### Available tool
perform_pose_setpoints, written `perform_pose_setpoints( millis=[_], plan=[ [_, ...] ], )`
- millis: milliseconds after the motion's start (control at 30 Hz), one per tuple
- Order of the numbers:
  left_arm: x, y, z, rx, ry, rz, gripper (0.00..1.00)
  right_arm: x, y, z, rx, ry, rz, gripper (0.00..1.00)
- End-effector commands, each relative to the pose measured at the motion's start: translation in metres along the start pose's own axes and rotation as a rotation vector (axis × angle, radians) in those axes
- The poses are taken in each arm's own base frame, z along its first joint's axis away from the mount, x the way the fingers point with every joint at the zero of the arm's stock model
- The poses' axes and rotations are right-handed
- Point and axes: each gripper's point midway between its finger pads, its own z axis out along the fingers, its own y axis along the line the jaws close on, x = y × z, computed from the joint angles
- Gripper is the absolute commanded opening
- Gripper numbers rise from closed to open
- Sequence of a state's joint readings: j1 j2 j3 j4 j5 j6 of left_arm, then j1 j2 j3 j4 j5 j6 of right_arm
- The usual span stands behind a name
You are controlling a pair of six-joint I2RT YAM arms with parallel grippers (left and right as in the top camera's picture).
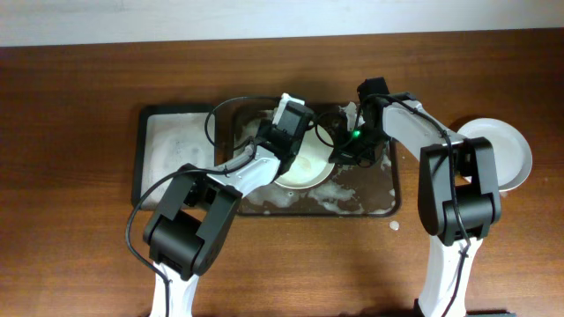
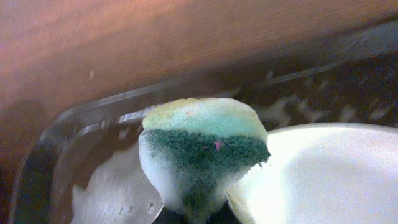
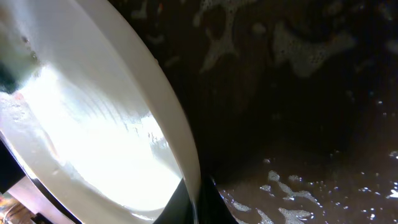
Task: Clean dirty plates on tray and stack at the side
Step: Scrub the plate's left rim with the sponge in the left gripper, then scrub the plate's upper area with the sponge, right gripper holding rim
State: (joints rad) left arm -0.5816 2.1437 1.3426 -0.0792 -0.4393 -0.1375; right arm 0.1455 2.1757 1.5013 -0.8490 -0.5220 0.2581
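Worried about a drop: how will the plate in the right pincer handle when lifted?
Probably slippery: the plate looks wet and glossy, and foam streaks the tray beneath. It looks rigid, so likely stiff, perhaps breakable. The right pincer grips only its rim, so it may pivot.

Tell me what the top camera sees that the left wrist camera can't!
Only the overhead view shows the left arm, the right arm, a side plate on the table at the right, and a narrower tray at the left. Only the left wrist view shows the green sponge, foamy and close up. Both show the white middle plate and the big dark tray streaked with foam.
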Motion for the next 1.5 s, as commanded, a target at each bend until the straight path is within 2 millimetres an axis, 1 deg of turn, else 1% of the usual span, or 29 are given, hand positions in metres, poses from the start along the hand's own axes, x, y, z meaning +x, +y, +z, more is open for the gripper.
perform_pose_setpoints(
  millis=[0,67,100,167,200,233,367,400,433,567,667,700,833,967,1100,1133,1200,1400,1433,1467],
  plan=[
    [0.019,0.004,-0.003,0.026,0.093,-0.070,0.00,0.013,-0.031,0.019,0.104,0.050,0.024,0.04],
    [0.038,-0.026,-0.012,0.193,0.185,-0.052,0.00,0.013,-0.031,0.019,0.104,0.050,0.024,0.04],
    [0.049,-0.034,-0.017,0.234,0.235,-0.045,0.00,0.013,-0.031,0.019,0.104,0.050,0.024,0.04],
    [0.065,-0.034,-0.023,0.232,0.311,-0.076,0.00,0.013,-0.031,0.019,0.104,0.050,0.024,0.04],
    [0.070,-0.032,-0.026,0.222,0.339,-0.099,0.00,0.013,-0.031,0.019,0.104,0.050,0.024,0.04],
    [0.070,-0.032,-0.033,0.231,0.354,-0.112,0.01,0.013,-0.031,0.019,0.104,0.050,0.024,0.04],
    [0.059,-0.038,-0.059,0.324,0.370,-0.130,0.00,0.013,-0.031,0.019,0.104,0.050,0.024,0.04],
    [0.057,-0.036,-0.065,0.328,0.374,-0.130,0.00,0.013,-0.031,0.019,0.104,0.050,0.024,0.04],
    [0.057,-0.036,-0.067,0.328,0.376,-0.128,0.00,0.013,-0.031,0.019,0.104,0.050,0.024,0.04],
    [0.066,-0.032,-0.065,0.303,0.402,-0.119,0.01,0.013,-0.031,0.019,0.103,0.050,0.024,0.04],
    [0.068,-0.019,-0.050,0.201,0.377,-0.117,0.00,0.013,-0.031,0.019,0.103,0.050,0.024,0.04],
    [0.067,-0.018,-0.041,0.176,0.353,-0.117,0.01,0.013,-0.031,0.019,0.103,0.050,0.024,0.04],
    [0.056,-0.019,-0.019,0.140,0.269,-0.133,0.01,0.013,-0.031,0.019,0.103,0.050,0.024,0.04],
    [0.036,-0.012,-0.003,0.070,0.153,-0.161,0.00,0.013,-0.031,0.019,0.103,0.050,0.024,0.04],
    [0.014,0.010,0.000,-0.054,0.046,-0.186,0.01,0.013,-0.031,0.019,0.103,0.050,0.024,0.04],
    [0.008,0.020,0.000,-0.111,0.013,-0.194,0.00,0.013,-0.031,0.019,0.104,0.050,0.024,0.04],
    [0.001,0.026,-0.001,-0.144,-0.023,-0.209,0.00,0.013,-0.031,0.019,0.103,0.050,0.024,0.04],
    [-0.017,0.029,0.001,-0.129,-0.091,-0.258,0.01,0.013,-0.031,0.019,0.103,0.050,0.024,0.04],
    [-0.020,0.026,0.001,-0.111,-0.097,-0.262,0.01,0.013,-0.031,0.019,0.104,0.050,0.024,0.04],
    [-0.022,0.019,0.002,-0.068,-0.100,-0.266,0.01,0.013,-0.031,0.019,0.103,0.050,0.024,0.04]
  ],
)
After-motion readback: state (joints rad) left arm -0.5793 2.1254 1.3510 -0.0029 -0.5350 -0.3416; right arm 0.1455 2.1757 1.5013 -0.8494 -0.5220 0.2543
